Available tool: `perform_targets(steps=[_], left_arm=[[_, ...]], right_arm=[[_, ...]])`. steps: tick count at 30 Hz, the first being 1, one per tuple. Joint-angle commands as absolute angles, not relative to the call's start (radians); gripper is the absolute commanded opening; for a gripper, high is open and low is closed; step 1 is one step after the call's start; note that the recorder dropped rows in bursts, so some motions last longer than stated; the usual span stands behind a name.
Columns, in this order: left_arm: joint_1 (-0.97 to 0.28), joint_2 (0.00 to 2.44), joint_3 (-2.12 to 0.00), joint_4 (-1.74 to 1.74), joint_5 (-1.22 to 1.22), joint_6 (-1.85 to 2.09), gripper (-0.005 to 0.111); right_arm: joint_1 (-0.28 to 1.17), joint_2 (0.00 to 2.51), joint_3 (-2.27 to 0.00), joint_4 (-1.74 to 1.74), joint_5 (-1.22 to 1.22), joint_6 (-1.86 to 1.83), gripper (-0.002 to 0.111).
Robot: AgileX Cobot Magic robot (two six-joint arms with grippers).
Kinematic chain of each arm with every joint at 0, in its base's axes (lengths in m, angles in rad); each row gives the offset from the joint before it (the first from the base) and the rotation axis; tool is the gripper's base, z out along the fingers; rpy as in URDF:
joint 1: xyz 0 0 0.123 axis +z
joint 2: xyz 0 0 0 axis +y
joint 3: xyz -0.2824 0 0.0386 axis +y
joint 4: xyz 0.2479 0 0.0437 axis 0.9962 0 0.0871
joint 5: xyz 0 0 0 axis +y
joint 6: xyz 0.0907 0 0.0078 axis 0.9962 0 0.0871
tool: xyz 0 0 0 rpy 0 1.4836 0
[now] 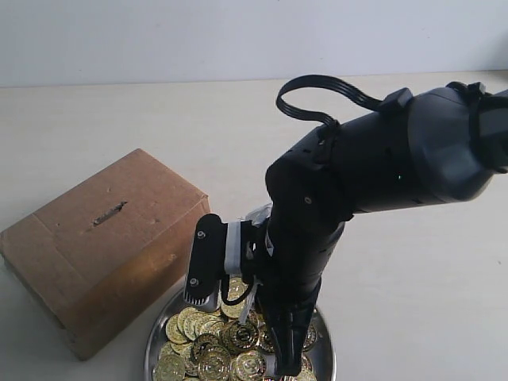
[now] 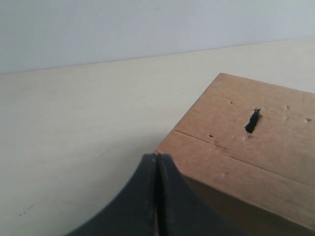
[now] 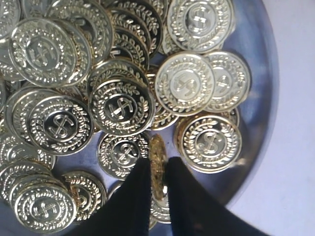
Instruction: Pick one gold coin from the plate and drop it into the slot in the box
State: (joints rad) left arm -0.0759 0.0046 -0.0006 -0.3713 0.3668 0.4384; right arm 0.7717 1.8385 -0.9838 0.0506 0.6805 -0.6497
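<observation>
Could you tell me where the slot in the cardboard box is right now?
In the exterior view the slot sits on the top face of the box, at the left, up and left of the plate of gold coins.

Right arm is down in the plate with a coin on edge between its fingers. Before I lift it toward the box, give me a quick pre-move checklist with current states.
1. Coin gripped: not yet, on edge between the right gripper fingers.
2. Only one coin between the fingers: ok, as far as the right wrist view shows.
3. Coin free of the pile: cannot tell; other coins lie close around it in the plate.
4. Slot unobstructed: ok, nothing covers it.
5. Box placement: ok, beside the plate, slot face up.
6. Left gripper out of the path: cannot tell; shut, close to the box's corner.
</observation>
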Motion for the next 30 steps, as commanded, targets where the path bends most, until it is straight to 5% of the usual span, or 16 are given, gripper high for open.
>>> perform_targets(steps=[1, 5, 20, 30], left_arm=[[-0.081, 0.0, 0.0, -0.371, 0.362, 0.437, 0.0], [-0.081, 0.0, 0.0, -0.371, 0.362, 0.437, 0.0], [-0.081, 0.0, 0.0, -0.371, 0.362, 0.437, 0.0], [-0.081, 0.0, 0.0, -0.371, 0.362, 0.437, 0.0]], right_arm=[[0.775, 1.83, -0.984, 0.042, 0.684, -0.64, 0.01], [0.775, 1.83, -0.984, 0.042, 0.676, -0.64, 0.0], [0.775, 1.709, -0.984, 0.04, 0.694, -0.608, 0.0], [0.775, 1.645, -1.296, 0.0, 0.769, -0.948, 0.0]])
